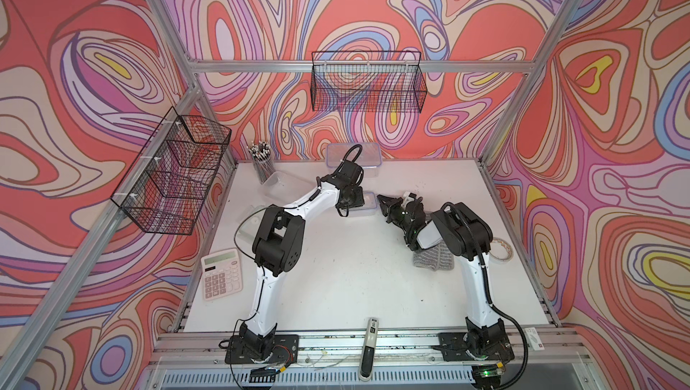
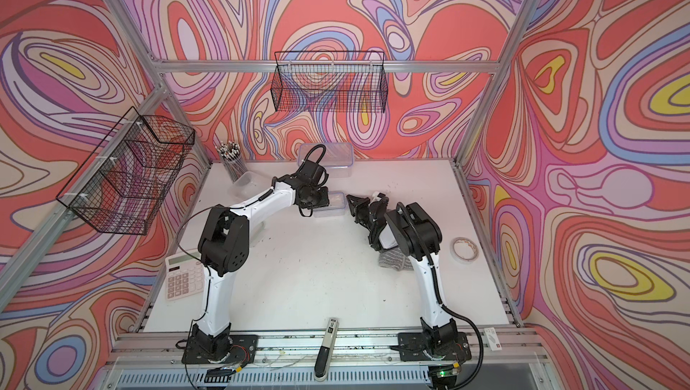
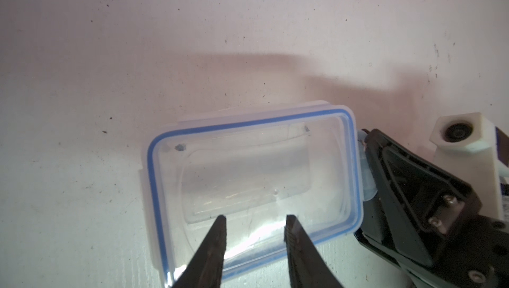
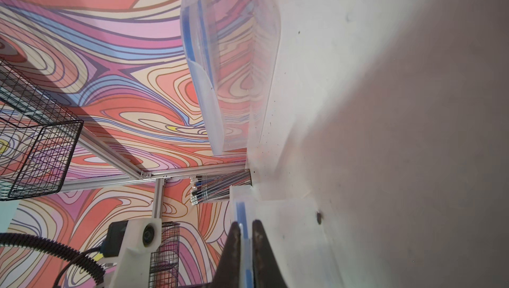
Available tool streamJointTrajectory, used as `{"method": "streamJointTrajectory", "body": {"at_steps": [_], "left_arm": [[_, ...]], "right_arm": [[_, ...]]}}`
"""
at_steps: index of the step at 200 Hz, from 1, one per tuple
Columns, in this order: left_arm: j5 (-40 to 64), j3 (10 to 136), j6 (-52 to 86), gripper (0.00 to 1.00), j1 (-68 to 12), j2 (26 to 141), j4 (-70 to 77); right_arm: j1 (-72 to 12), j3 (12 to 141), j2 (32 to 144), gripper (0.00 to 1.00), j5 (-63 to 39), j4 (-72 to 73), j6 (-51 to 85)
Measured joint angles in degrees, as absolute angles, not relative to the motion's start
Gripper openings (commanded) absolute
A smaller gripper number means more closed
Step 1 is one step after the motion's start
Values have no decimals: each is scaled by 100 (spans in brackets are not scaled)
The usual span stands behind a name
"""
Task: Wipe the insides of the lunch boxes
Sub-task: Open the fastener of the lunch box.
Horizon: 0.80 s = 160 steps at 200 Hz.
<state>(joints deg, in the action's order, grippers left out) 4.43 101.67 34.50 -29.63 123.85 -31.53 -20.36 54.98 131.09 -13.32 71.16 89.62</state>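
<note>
Right gripper point(image 4: 246, 223) is clamping its jaws on the blue-rimmed lid point(image 3: 349, 162) of the small lunch box point(image 2: 330, 211). Left gripper point(image 3: 256, 217) is hovering above it, jaws apart

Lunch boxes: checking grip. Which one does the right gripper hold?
The small blue-rimmed box, frontmost; right gripper pinches its rim. Large box and medium box stand farther back, untouched.

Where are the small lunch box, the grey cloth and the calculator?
small lunch box point(image 3: 248, 168), left wrist view, its clear middle
grey cloth point(image 1: 435, 259), in a top view, striped middle
calculator point(image 1: 220, 283), in a top view, keypad
</note>
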Motion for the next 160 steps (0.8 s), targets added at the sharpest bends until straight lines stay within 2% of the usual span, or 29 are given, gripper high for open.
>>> {"method": "streamJointTrajectory", "body": {"at_steps": [30,69,93,128,160], "left_arm": [[443,10350,3428,49,-2963,12442,-3367],[447,10534,3426,59,-2963,12475,-3612],[493,10621,3446,63,-2956,12475,-3701],[725,10512,3607,69,-2871,12339,-3559],[1184,9102,4123,73,-2508,11183,-2545]], "right_arm": [[-2073,5330,12901,25,-1347,6967,8930],[-2080,5196,12722,52,-1293,6840,8895],[-2084,5061,12543,63,-1256,6672,8825],[-2084,4952,12258,66,-1223,6335,8726],[-2084,4950,11955,68,-1208,5841,8543]]}}
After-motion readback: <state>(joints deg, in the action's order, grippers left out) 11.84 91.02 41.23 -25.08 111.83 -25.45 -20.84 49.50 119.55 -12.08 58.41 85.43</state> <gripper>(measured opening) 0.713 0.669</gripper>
